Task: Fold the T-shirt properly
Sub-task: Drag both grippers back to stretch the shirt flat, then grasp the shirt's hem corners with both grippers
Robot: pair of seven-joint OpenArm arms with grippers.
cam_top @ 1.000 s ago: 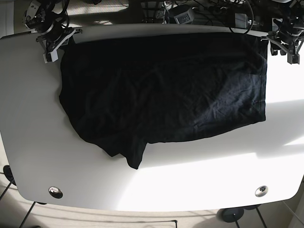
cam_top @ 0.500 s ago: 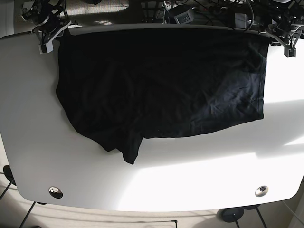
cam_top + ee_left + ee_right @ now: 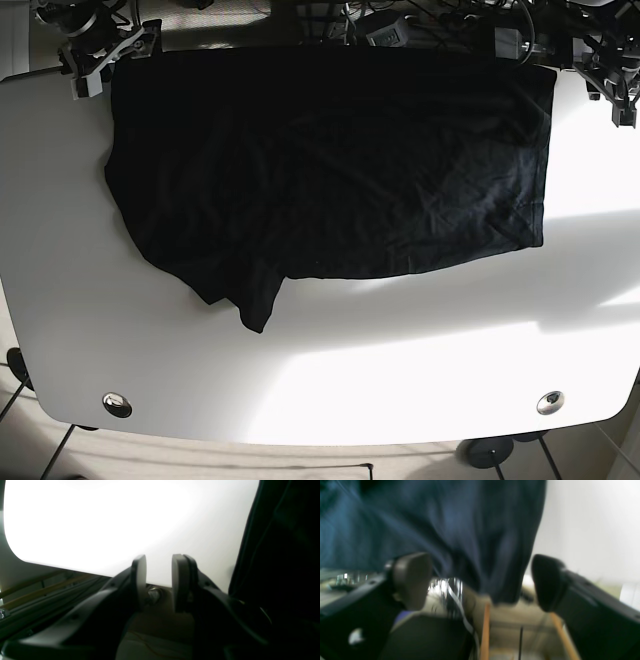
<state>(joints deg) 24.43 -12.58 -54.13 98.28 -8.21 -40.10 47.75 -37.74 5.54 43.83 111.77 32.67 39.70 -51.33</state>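
Note:
The black T-shirt point(image 3: 330, 170) lies spread over the far half of the white table point(image 3: 400, 380), its top edge along the back edge and a sleeve pointing to the front left. My right gripper point(image 3: 98, 58) is at the shirt's far left corner. In the right wrist view the gripper point(image 3: 480, 580) is wide open with the shirt corner point(image 3: 460, 535) hanging between the jaws, blurred. My left gripper point(image 3: 612, 88) is just past the far right corner. In the left wrist view the gripper point(image 3: 158, 580) is slightly open and empty, beside the shirt's edge point(image 3: 275, 555).
Two metal inserts point(image 3: 117, 404) point(image 3: 549, 402) sit near the table's front corners. Cables and equipment point(image 3: 390, 25) lie behind the back edge. Bare white tabletop fills the front half.
The shirt has slid toward the table's back edge. Both grippers have moved back and outward, and the left gripper now stands apart from the shirt's corner.

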